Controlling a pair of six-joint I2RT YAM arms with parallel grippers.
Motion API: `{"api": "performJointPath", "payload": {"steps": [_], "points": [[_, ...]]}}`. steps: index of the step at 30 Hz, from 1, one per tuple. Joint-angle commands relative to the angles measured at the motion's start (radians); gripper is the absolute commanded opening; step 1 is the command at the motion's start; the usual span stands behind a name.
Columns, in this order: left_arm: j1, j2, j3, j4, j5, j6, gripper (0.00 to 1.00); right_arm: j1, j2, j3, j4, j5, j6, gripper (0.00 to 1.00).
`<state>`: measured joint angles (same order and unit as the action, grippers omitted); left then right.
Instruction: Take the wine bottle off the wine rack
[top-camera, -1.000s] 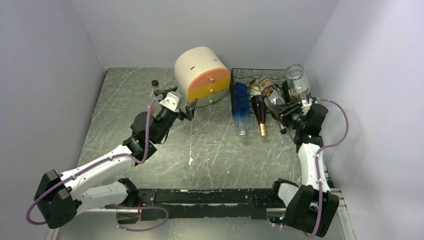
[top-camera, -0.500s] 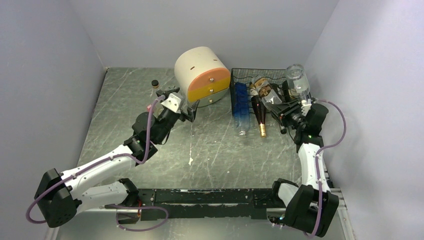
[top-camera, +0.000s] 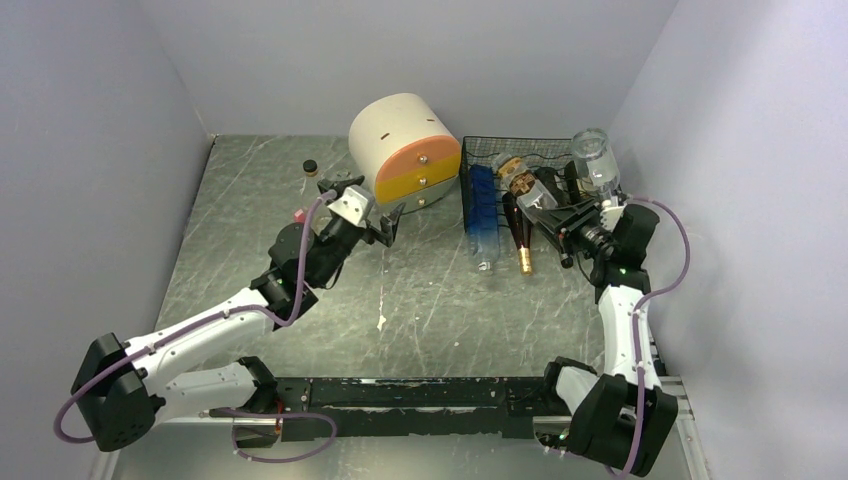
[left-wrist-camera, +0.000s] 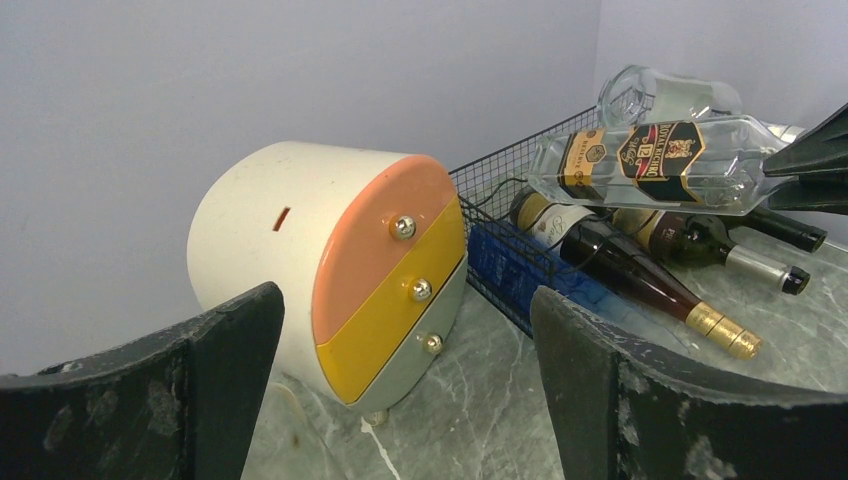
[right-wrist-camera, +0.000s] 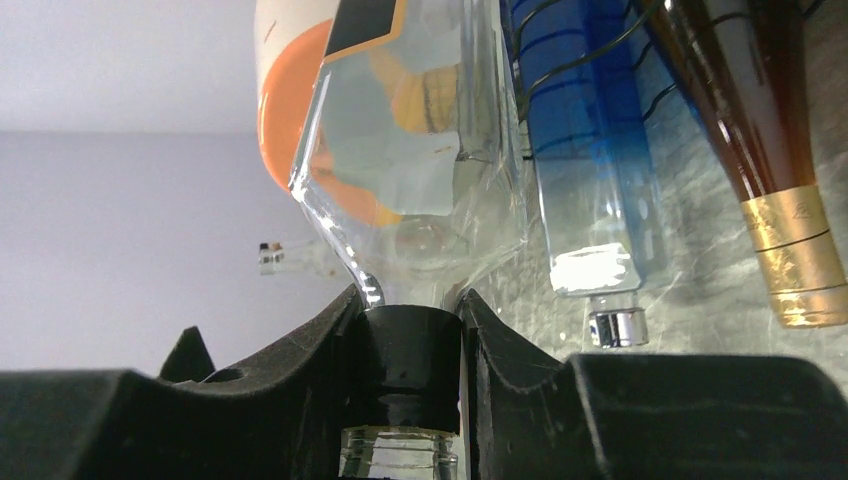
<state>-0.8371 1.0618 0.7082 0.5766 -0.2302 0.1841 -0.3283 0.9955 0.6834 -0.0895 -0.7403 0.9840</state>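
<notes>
The right claw (right-wrist-camera: 410, 325) was pressed together on the black band around the neck of the wine bottle (left-wrist-camera: 650, 165), a clear one with black-and-gold labels. It pinched the bottle just past the shoulder. The bottle lay nearly level in the air, its base pointing back over the wine rack (top-camera: 500, 142) and its neck toward the right arm. It sat higher than the blue bottle (top-camera: 482, 215) and the dark bottle (top-camera: 517, 232) with the gold foil. Both of those rested in the rack with their necks poking out over the desk (top-camera: 430, 300).

From the left wrist view the held bottle looked lifted off the wavy wires. Whether its base had fully cleared the mesh could not be told for certain, because the labels and the glass behind it blurred that edge.

The left claw (left-wrist-camera: 400, 330) hung spread wide and empty, just in front of the cream-and-orange drawer unit (left-wrist-camera: 340, 270), well apart from the rack.

The step in hand seemed to be the withdrawal itself: grip made, bottle raised, not yet carried out. The next move likely called for drawing the bottle toward the near side, away from the rack. It would need to stay level, so that the weight hanging from the neck did not twist it out of the pinch or knock the neighbouring bottles. Then it could be lowered onto bare desk.
</notes>
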Motion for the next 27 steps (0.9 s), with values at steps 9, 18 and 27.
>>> {"api": "performJointPath", "payload": {"steps": [9, 18, 27], "points": [[-0.02, 0.036, 0.058, -0.027, 0.043, -0.006, 1.0, 0.044, -0.055, 0.151, -0.005, -0.212, -0.082, 0.0], [-0.024, 0.057, 0.08, -0.059, 0.061, -0.015, 0.99, 0.238, 0.009, 0.258, -0.209, -0.17, -0.253, 0.0], [-0.04, 0.121, 0.114, -0.145, 0.311, 0.115, 0.95, 0.456, 0.102, 0.313, -0.403, -0.051, -0.406, 0.0]]}}
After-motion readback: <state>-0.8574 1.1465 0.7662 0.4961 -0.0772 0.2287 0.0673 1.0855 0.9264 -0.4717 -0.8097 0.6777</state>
